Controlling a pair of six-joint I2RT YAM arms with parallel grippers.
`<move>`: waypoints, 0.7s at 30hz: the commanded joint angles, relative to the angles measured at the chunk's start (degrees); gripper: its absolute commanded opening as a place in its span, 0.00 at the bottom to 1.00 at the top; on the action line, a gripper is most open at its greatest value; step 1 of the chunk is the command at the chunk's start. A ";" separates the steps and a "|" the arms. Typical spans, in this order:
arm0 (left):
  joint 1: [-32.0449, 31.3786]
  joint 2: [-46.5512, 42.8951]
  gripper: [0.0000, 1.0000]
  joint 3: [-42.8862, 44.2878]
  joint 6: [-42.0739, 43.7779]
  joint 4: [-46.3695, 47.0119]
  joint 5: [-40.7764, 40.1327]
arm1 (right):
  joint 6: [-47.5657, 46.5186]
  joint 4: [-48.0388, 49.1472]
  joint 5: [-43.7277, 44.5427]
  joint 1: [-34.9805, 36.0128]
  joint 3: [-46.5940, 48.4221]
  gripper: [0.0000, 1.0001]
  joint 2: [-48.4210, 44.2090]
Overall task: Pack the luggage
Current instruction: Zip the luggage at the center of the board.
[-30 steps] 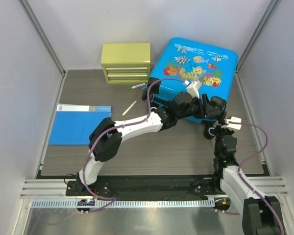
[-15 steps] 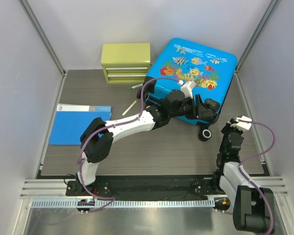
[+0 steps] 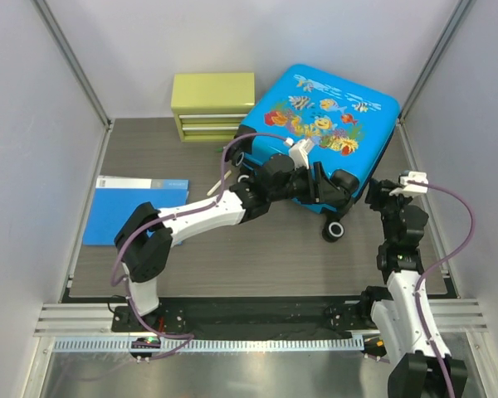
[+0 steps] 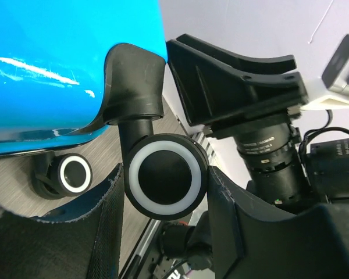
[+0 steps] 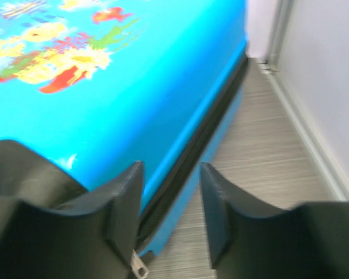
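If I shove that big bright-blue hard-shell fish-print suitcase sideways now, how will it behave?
The bright-blue hard-shell suitcase will probably scrape rather than roll, as it lies flat, not on its black caster wheels. Its glossy surface looks stiff but likely slippery for bare fingers. One wheel appears raised off the table, in the left gripper, so a push may pivot it.

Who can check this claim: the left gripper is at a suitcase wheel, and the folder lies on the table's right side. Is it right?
No. The folder lies on the table's left side, as the top view shows. The left gripper is at a wheel of the suitcase, as stated.
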 commanded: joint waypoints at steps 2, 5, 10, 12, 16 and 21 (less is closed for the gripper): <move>5.01 -5.81 0.00 -2.85 2.90 1.46 -6.31 | 2.34 -4.25 -9.90 -0.14 0.02 0.57 1.59; 6.07 -8.54 0.00 -3.90 3.95 0.14 -6.31 | 1.64 -2.76 -15.44 -0.14 0.99 0.57 8.00; 7.47 -11.71 0.00 -4.69 6.15 -2.23 -6.66 | 0.76 -1.54 -19.75 -0.14 0.99 0.57 13.55; 8.26 -12.32 0.00 -5.31 6.06 -2.23 -6.40 | 0.59 -0.47 -21.25 -0.06 0.20 0.58 13.03; 9.32 -13.12 0.00 -5.57 6.15 -2.85 -5.78 | 1.11 -1.17 -23.53 0.47 0.20 0.57 11.01; 11.08 -13.47 0.00 -5.05 5.53 -3.38 -3.50 | 0.59 -2.66 -24.86 4.76 0.28 0.57 10.12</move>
